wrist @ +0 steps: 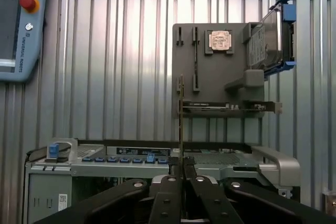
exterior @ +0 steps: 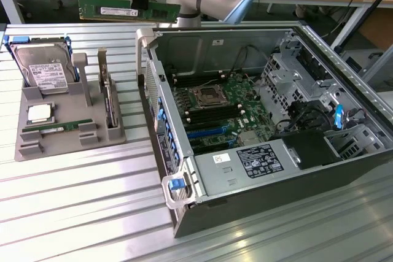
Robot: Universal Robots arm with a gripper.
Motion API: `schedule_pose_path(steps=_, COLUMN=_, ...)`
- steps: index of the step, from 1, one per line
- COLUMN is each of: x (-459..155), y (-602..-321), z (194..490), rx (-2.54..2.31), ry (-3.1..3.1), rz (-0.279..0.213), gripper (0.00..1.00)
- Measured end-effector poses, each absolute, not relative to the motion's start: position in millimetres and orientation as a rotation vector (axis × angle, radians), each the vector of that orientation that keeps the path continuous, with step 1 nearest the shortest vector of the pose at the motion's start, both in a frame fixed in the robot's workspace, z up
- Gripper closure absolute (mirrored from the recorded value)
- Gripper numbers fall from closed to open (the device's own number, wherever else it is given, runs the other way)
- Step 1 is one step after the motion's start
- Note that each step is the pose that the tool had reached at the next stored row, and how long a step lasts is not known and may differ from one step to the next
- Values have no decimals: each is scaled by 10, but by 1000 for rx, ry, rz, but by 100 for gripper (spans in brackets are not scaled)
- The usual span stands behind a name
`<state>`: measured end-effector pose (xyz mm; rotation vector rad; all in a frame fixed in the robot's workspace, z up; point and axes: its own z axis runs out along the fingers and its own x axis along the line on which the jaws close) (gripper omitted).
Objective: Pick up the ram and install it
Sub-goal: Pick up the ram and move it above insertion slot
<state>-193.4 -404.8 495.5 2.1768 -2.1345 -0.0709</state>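
- Ram (exterior: 104, 9) in the air at 11 o'clock of the exterior view, long side level, white label toward the camera, lifted clear of the worktop (exterior: 80, 207).
- Claw (exterior: 141, 1) pressed together on the ram at about its middle, pinching the two flat faces.
- In the wrist view, same ram (wrist: 181, 119) seen edge-on as a thin line, coming out from between the black fingers (wrist: 169, 182) of the claw (wrist: 181, 169).
- Open computer case (exterior: 184, 50) lying on its side, from the centre toward 4 o'clock of the exterior view; motherboard (exterior: 245, 90) inside, with processor socket (exterior: 206, 96) and long black memory slots (exterior: 212, 115) beside it.
- Grey holder (exterior: 61, 142) at 9 o'clock, near the case but apart from it.
- On the holder: hard drive (exterior: 43, 69) leaning upright at the far end, processor chip (exterior: 40, 113) lying flat, second green stick (exterior: 58, 126) in a groove, expansion card (exterior: 109, 99) standing on edge at the side nearest the case.
- Ram well apart from the holder and not touching the case.
- Wrist view also with the holder (wrist: 210, 77), the chip (wrist: 219, 41), and a pendant (wrist: 18, 30) with a red button on the ribbed worktop.
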Motion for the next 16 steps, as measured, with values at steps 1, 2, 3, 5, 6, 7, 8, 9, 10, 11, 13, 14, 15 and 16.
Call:
schedule_pose_path(steps=1, x=-1936, y=-4048, z=4954, rx=2185, ry=-2143, rz=-54, gripper=87)
schedule_pose_path(steps=2, x=-1938, y=-4048, z=4954, rx=2193, ry=-2151, rz=-36, gripper=87)
schedule_pose_path(steps=3, x=-1939, y=-4048, z=4954, rx=2199, ry=-2158, rz=-22, gripper=87)
schedule_pose_path(steps=5, x=-1938, y=-4048, z=4953, rx=2202, ry=-2161, rz=-16, gripper=87)
schedule_pose_path(steps=6, x=-1938, y=-4048, z=4953, rx=2202, ry=-2161, rz=-15, gripper=87)
schedule_pose_path(steps=7, x=-1939, y=-4049, z=4953, rx=2204, ry=-2162, rz=-18, gripper=87)
schedule_pose_path(steps=8, x=-1940, y=-4049, z=4953, rx=2215, ry=-2172, rz=-41, gripper=87)
schedule_pose_path(steps=9, x=-1940, y=-4053, z=4953, rx=2237, ry=-2192, rz=-90, gripper=87)
schedule_pose_path(steps=10, x=-1940, y=-4062, z=4953, rx=2252, ry=-2205, rz=-123, gripper=87)
schedule_pose_path(steps=11, x=-1940, y=-4062, z=4953, rx=2254, ry=-2206, rz=-126, gripper=87)
schedule_pose_path(steps=13, x=-1940, y=-4062, z=4953, rx=2254, ry=-2206, rz=-126, gripper=87)
schedule_pose_path(steps=14, x=-1940, y=-4063, z=4953, rx=2254, ry=-2207, rz=-126, gripper=87)
schedule_pose_path(steps=15, x=-1940, y=-4063, z=4954, rx=2254, ry=-2206, rz=-126, gripper=87)
schedule_pose_path(steps=16, x=-1940, y=-4063, z=4953, rx=2254, ry=-2206, rz=-126, gripper=87)
